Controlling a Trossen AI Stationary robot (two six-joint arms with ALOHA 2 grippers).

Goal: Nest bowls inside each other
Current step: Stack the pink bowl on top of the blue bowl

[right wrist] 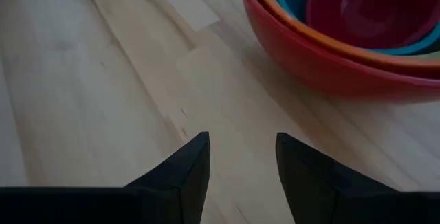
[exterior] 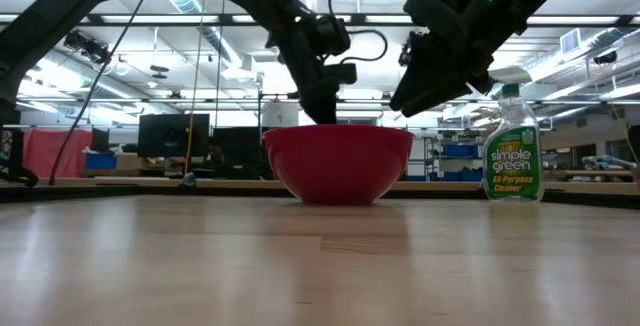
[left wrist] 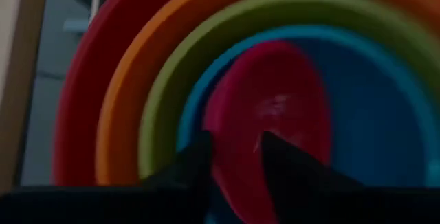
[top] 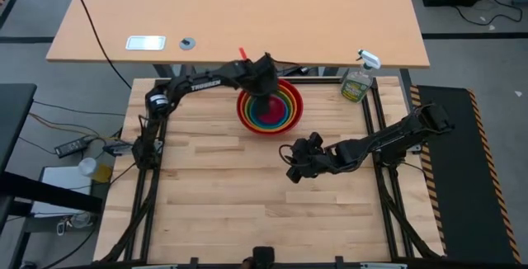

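A stack of nested bowls [top: 285, 114] sits on its red outer bowl [exterior: 338, 161] at the far middle of the wooden table. Inside the red bowl come orange, green and blue ones, with a pink bowl [left wrist: 275, 93] innermost. My left gripper [left wrist: 234, 157] reaches down into the stack from the far left. It is open, with one finger on each side of the pink bowl's rim. My right gripper [right wrist: 240, 152] hovers open over bare table, on the near right of the stack, and holds nothing. My left gripper comes at the pink bowl's rim [left wrist: 230, 138] from above, slanting down, with one finger inside the bowl and one outside. A gap shows between the fingers, and I cannot tell whether either touches the rim. The pink bowl sits inside the blue bowl.
A green spray bottle [top: 356, 83] stands at the far right corner, right of the bowls. Beyond the table's far edge is a tan desk [top: 239, 21] with a small white item [top: 145, 43]. The near half of the table [top: 247, 211] is bare wood.
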